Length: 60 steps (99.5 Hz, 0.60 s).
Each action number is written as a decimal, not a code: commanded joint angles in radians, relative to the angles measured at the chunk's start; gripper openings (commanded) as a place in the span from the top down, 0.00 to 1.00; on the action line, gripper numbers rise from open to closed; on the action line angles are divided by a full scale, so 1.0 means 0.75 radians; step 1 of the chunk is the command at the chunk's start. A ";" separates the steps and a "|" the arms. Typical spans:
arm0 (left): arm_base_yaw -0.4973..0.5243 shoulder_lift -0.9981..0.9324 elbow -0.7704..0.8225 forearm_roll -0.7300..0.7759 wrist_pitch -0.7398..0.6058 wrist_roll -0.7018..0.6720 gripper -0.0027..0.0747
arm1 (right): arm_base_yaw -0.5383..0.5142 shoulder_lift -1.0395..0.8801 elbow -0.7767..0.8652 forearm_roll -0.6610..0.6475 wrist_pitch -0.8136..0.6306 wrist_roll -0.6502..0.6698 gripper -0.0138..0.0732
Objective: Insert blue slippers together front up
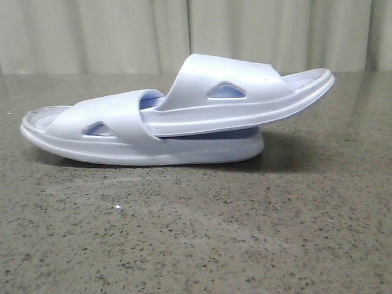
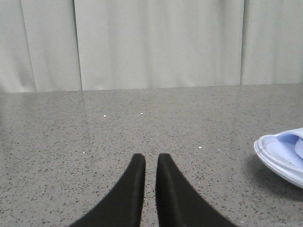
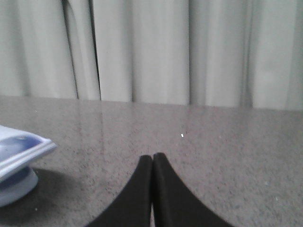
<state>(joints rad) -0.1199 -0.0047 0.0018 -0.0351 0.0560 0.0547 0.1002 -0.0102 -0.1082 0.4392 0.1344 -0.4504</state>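
Observation:
In the front view the two pale blue slippers lie in the middle of the table, pushed into each other. The lower slipper [image 1: 122, 131] rests flat on its sole. The upper slipper [image 1: 239, 92] has one end tucked under the lower one's strap and its other end raised to the right. Neither gripper shows in the front view. My left gripper [image 2: 151, 158] is empty, its fingers almost together with a thin gap, and one slipper end [image 2: 281, 153] lies off to its side. My right gripper [image 3: 152, 157] is shut and empty, with the slippers' other end [image 3: 19, 151] off to its side.
The slippers lie on a grey speckled stone table [image 1: 196, 233]. A pale pleated curtain [image 1: 122, 30] hangs behind the table's far edge. Nothing else stands on the table in view.

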 commanded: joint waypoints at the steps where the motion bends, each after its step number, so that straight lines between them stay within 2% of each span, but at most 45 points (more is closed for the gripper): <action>1: -0.012 -0.037 0.013 -0.002 -0.110 -0.012 0.94 | 0.000 -0.025 -0.006 -0.418 -0.051 0.435 0.96; 6: -0.012 -0.037 0.013 -0.002 -0.110 -0.012 0.94 | 0.000 -0.025 0.013 -0.562 -0.059 0.576 0.96; 12: -0.012 -0.037 0.013 -0.002 -0.110 -0.012 0.94 | 0.000 -0.025 0.047 -0.628 -0.098 0.659 0.96; 30: -0.012 -0.037 0.013 -0.002 -0.110 -0.012 0.94 | 0.000 -0.025 0.150 -0.634 -0.235 0.684 0.96; 60: -0.012 -0.037 0.013 -0.002 -0.110 -0.012 0.94 | 0.000 -0.025 0.186 -0.627 -0.230 0.719 0.96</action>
<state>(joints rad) -0.1199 -0.0047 0.0018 -0.0351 0.0560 0.0547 0.1002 -0.0102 0.0097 -0.0225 0.0462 0.0819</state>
